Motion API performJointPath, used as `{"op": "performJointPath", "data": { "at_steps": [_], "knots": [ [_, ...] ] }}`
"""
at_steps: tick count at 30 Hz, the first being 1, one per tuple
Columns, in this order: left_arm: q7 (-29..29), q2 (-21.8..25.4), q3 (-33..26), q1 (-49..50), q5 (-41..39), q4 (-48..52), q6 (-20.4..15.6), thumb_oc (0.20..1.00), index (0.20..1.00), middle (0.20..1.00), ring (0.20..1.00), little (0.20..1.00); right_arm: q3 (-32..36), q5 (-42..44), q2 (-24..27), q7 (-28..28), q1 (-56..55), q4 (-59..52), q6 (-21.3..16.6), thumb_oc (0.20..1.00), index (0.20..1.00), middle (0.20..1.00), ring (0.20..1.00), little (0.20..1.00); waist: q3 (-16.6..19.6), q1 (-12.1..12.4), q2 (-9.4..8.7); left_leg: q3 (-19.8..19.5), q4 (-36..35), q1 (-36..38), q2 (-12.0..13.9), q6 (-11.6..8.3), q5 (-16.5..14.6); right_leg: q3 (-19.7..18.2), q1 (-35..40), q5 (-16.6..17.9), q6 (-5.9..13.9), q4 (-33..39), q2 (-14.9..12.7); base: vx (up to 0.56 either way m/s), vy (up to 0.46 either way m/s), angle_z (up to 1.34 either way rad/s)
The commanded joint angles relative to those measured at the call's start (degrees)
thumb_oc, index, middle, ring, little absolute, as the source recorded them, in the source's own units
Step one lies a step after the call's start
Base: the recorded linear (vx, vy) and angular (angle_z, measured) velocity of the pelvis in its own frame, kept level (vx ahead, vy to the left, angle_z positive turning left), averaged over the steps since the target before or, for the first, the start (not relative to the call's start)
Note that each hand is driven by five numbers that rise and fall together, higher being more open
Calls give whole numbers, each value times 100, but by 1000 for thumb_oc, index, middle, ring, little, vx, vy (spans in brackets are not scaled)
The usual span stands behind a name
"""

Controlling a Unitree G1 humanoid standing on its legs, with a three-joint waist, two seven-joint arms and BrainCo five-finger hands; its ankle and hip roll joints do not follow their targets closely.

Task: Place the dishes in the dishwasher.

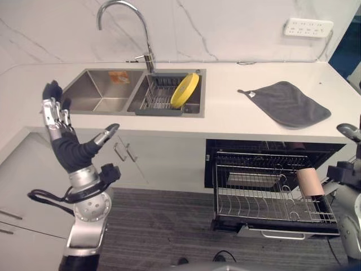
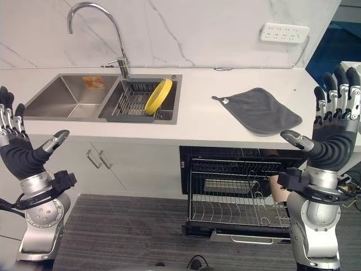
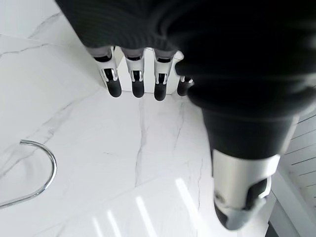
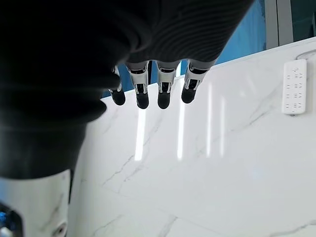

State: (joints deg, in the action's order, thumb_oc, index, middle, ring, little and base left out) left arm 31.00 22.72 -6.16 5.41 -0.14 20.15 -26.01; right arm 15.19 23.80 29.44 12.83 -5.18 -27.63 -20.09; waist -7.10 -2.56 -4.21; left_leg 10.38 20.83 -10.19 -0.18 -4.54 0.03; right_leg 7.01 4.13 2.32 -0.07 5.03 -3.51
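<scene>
- Your left hand [image 1: 62, 135] is raised before the counter, fingers straight, holding nothing.
- Your right hand [image 2: 333, 121] is likewise up and empty.
- The yellow plate [image 1: 184, 90] leans in the sink rack [image 1: 155, 97].
- The dishwasher rack [image 2: 237, 197] is pulled out.

The yellow plate [image 1: 185, 90] stands on edge in the sink rack [image 1: 158, 96], its lower rim in plain view in front of the wires. In the pulled-out dishwasher rack [image 2: 237, 197], the pink cup [image 2: 277, 189] is mostly hidden behind the right hand's wrist (it shows whole in the left eye view). The tap [image 3: 34, 173] is cut off by the left wrist view's edge.
</scene>
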Motion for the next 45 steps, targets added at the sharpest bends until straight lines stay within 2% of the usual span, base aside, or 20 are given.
{"op": "performJointPath", "data": {
  "at_steps": [1,3,4,5,9,13,16,19,20,23,26,29,34,38,40,41,42,43,44,45],
  "knots": [
    [-167,217,-44,-184,-219,179,-178,1000,1000,1000,1000,1000,204,98,184,-43,422,-83,72,1000,1000,1000,1000,1000,27,-81,140,377,-950,779,1055,-239,167,162,361,-283,317,-3,-76,124,345,36],
    [-117,229,-28,-195,-231,184,-149,1000,1000,1000,1000,1000,162,45,212,-88,445,-86,130,1000,1000,1000,1000,1000,67,-90,198,431,-1729,972,1151,-232,238,192,371,-335,395,-3,-147,159,413,21],
    [-64,240,-5,-218,-243,163,-116,1000,1000,1000,1000,1000,171,37,251,-142,421,-89,167,1000,1000,1000,1000,1000,126,-88,250,279,-2338,1138,1108,-228,269,138,361,-367,472,-3,-214,206,518,2],
    [-32,256,14,-240,-212,156,-111,1000,1000,1000,1000,1000,205,90,306,-170,390,-94,163,1000,1000,1000,1000,1000,149,-74,279,96,-2532,1224,1074,-242,299,84,357,-383,515,-3,-253,229,634,-4],
    [-24,358,90,-437,-82,88,-103,1000,1000,1000,1000,1000,190,269,373,-99,490,-169,81,1000,1000,1000,1000,1000,182,-16,272,-198,-2583,1300,812,-123,157,129,305,-232,800,-141,-608,116,517,-24],
    [-406,399,52,-630,-282,8,47,1000,1000,1000,1000,1000,54,224,136,-114,453,-238,231,1000,1000,1000,1000,1000,43,42,148,-338,-2583,1450,544,147,-48,230,-101,-1,1008,-1336,-963,124,415,9],
    [-506,439,27,-604,-331,57,62,1000,1000,1000,1000,1000,-3,221,55,-216,381,-83,241,1000,1000,1000,1000,1000,-67,71,155,-309,-2583,1519,509,293,-112,280,-463,180,1008,-2233,-933,77,210,-19],
    [-436,469,-19,-663,-421,32,84,1000,1000,1000,1000,1000,106,378,28,-364,334,-18,217,1000,1000,1000,1000,1000,-80,5,98,-164,-2583,1556,460,319,-140,371,-420,-189,908,-1665,-384,118,54,-23],
    [-417,443,62,-708,-382,60,96,1000,1000,1000,1000,1000,187,455,114,-479,302,10,218,1000,1000,1000,1000,1000,-65,-29,57,-93,-2583,1596,383,301,-181,329,-180,-356,664,-864,-62,181,-23,-43],
    [-216,405,138,-729,-210,104,13,1000,1000,1000,1000,1000,141,397,133,-503,341,18,287,1000,1000,1000,1000,1000,-43,-27,29,-35,-2583,1622,309,295,-225,318,-32,-205,611,-311,14,175,-100,-15],
    [-77,330,135,-662,-48,211,58,1000,1000,1000,1000,1000,-23,309,196,-448,317,22,708,1000,1000,1000,1000,1000,7,-39,57,114,-2583,1708,320,274,-194,251,79,-182,529,-179,97,252,-242,-8],
    [6,336,140,-622,-84,218,134,1000,1000,1000,1000,1000,-56,230,239,-456,283,98,812,1000,1000,1000,1000,1000,44,-69,88,161,-2498,1787,352,213,-181,181,212,-194,454,-65,163,203,-195,-6],
    [-104,336,13,-401,-331,215,168,1000,1000,1000,1000,1000,56,253,326,-567,200,41,915,1000,1000,1000,1000,1000,38,-151,70,302,-1561,1574,495,104,-431,79,273,-281,330,-202,144,180,-188,-7],
    [-355,275,-28,-212,-556,264,110,1000,1000,1000,1000,1000,144,235,386,-677,126,82,873,1000,1000,1000,1000,1000,-47,-184,-16,330,111,974,781,-80,-132,-2,296,-275,149,-215,96,108,-177,-8],
    [-385,244,-24,-182,-538,271,85,1000,1000,1000,1000,1000,103,185,378,-678,192,97,879,1000,1000,1000,1000,1000,-86,-153,4,184,295,738,828,-94,-85,-64,343,-257,147,-177,109,95,-31,-4],
    [-424,237,-29,-188,-531,273,79,1000,1000,1000,1000,1000,51,166,362,-637,276,106,922,1000,1000,1000,1000,1000,-94,-129,31,169,15,713,874,-61,-112,-96,383,-279,174,-145,117,229,191,-10],
    [-453,219,-1,-190,-585,251,76,1000,1000,1000,1000,1000,-80,61,342,-616,446,155,996,1000,1000,1000,1000,1000,-52,-84,128,106,-942,911,945,-53,-52,-141,429,-329,255,-51,116,229,229,-20],
    [-450,213,6,-189,-596,245,74,1000,1000,1000,1000,1000,-104,37,335,-646,463,163,997,1000,1000,1000,1000,1000,-39,-77,151,81,-1183,973,947,-61,-17,-152,431,-341,274,-43,112,264,341,-28],
    [-425,205,13,-188,-633,236,92,1000,1000,1000,1000,1000,-152,-10,348,-860,452,165,1047,1000,1000,1000,1000,1000,-13,-28,228,-158,-2088,1057,995,-119,246,-247,436,-348,324,-22,113,220,294,-32],
    [-470,204,-1,-165,-736,238,81,1000,1000,1000,1000,1000,-128,37,422,-1054,393,128,1094,1000,1000,1000,1000,1000,6,7,272,-385,-2541,1117,1051,-197,462,-354,474,-396,345,-11,116,256,351,-25]
  ]
}}
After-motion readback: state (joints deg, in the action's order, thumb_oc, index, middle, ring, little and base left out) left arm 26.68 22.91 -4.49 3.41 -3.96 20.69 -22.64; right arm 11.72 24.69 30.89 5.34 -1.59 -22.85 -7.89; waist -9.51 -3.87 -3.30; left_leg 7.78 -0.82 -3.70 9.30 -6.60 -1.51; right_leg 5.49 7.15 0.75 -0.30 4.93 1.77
